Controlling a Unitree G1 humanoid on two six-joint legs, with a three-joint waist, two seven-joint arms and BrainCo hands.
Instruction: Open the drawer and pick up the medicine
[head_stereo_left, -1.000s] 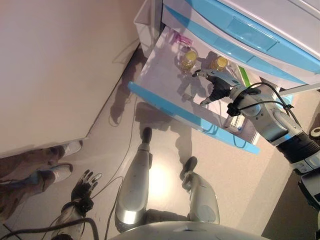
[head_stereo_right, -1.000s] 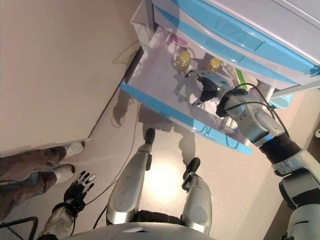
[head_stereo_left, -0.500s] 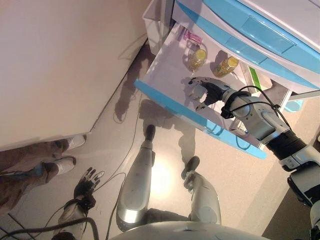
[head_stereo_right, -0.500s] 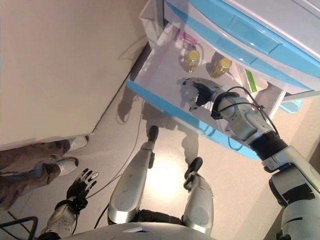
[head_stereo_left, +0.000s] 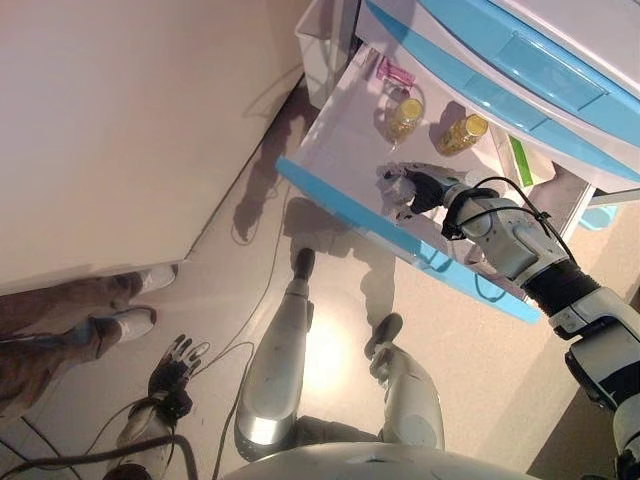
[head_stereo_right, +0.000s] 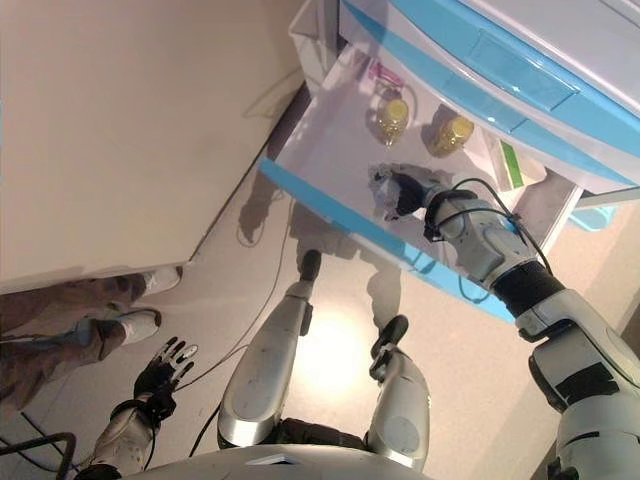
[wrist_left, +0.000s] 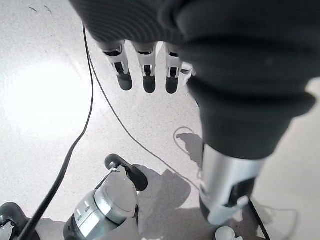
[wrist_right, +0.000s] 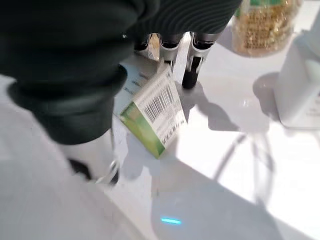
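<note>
Nearest you, your left hand hangs low over the floor with its fingers straight and spread, holding nothing, and a person's shoes stand just beyond it by the foot of a pale wall panel. Farther out, the blue-fronted drawer stands pulled open, and your right hand is inside it, just behind the front edge. Its own wrist view shows the medicine box — white with a barcode and a green end — between the thumb and the still-open fingers, not yet pinched, tilted with one corner down toward the white drawer floor; you cannot tell whether that corner touches. Past the hand, two jars with yellow contents sit deeper in the drawer, near each other and apart from the hand, a small pink item lies at the far corner, and a green-and-white box lies along the back. Above the open drawer, the cabinet's other blue-fronted drawers are closed.
</note>
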